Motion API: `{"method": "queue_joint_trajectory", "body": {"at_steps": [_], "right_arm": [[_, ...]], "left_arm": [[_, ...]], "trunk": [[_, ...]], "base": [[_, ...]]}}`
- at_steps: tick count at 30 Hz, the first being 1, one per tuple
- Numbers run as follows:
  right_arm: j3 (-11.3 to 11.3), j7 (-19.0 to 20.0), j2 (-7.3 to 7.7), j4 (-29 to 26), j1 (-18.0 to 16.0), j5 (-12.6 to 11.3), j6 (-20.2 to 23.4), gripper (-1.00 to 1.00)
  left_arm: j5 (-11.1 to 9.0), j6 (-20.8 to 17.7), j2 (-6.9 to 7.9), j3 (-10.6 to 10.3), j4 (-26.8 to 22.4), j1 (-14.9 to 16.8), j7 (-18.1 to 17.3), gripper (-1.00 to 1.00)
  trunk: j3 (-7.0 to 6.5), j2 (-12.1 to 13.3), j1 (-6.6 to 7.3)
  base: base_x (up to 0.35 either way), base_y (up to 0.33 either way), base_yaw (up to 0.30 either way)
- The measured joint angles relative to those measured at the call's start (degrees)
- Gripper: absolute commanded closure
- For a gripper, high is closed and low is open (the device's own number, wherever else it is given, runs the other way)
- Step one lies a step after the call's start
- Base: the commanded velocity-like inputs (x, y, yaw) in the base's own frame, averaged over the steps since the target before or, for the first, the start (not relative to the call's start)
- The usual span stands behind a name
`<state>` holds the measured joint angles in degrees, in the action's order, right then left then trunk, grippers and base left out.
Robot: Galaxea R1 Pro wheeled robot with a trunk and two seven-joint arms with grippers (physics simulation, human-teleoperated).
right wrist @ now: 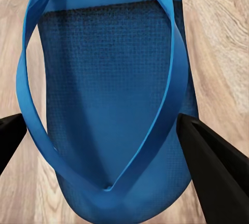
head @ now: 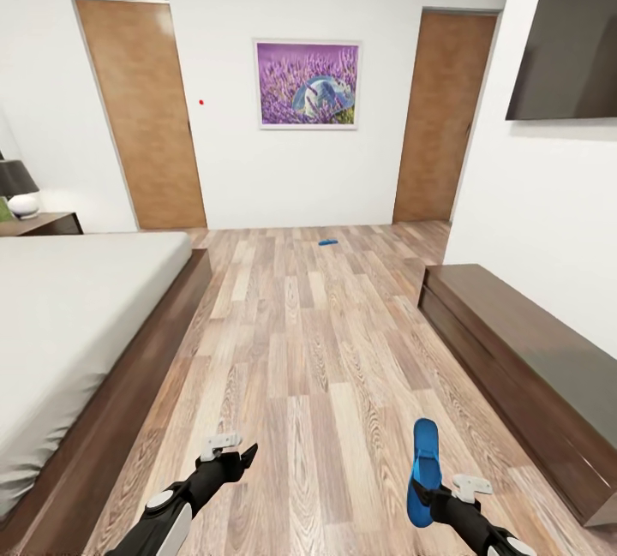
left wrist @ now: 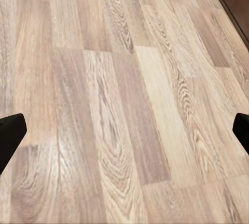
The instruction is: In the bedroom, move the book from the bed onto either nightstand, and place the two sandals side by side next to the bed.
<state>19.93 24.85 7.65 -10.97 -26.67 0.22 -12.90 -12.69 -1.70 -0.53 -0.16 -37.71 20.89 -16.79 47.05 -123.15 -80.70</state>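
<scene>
**Bedroom, mid-floor: one sandal in right gripper, one on far floor**

Right gripper (head: 428,496): low at the right of the head view, clamped on a blue sandal (head: 423,470). Sandal held above the plank floor (head: 317,350), long axis pointing away toward the far wall. In the right wrist view, sole and V-strap (right wrist: 111,105) up close, a black finger (right wrist: 212,167) pressed at one edge and the other finger at the opposite edge.

Left gripper (head: 238,456): low at the left, over bare planks, holding nothing. In the left wrist view, the two black fingertips (left wrist: 10,136) at opposite edges, spread wide apart.

Second sandal (head: 327,242): small, flat on the floor far ahead, near the far wall, below the lavender picture (head: 308,83) and between the two brown doors (head: 141,110).

Bed (head: 68,325): at the left, off-white mattress on a dark frame, top bare in the visible part. Book not seen.

Nightstand (head: 43,224): beyond the bed's far end, against the wall, a dark-shaded lamp (head: 17,188) on top.

Low dark bench (head: 523,359): along the right wall, under a dark wall panel (head: 566,33).
</scene>
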Motion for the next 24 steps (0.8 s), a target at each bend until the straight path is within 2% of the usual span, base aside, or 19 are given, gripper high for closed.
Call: {"method": "queue_joint_trajectory", "body": {"at_steps": [10,24], "right_arm": [[0.00,0.00,0.00,0.00,-0.01,-0.03,0.00,1.00],[0.00,0.01,0.00,-0.01,-0.02,-0.05,0.00,1.00]], "left_arm": [[0.00,0.03,0.00,0.00,0.01,0.00,0.00,-1.00],[-0.01,0.03,0.00,0.00,0.02,0.01,-0.01,-1.00]], "trunk": [[0.90,0.00,0.00],[2.07,0.00,0.00]], "base": [[0.000,0.000,-0.016],[0.000,0.000,-0.160]]}}
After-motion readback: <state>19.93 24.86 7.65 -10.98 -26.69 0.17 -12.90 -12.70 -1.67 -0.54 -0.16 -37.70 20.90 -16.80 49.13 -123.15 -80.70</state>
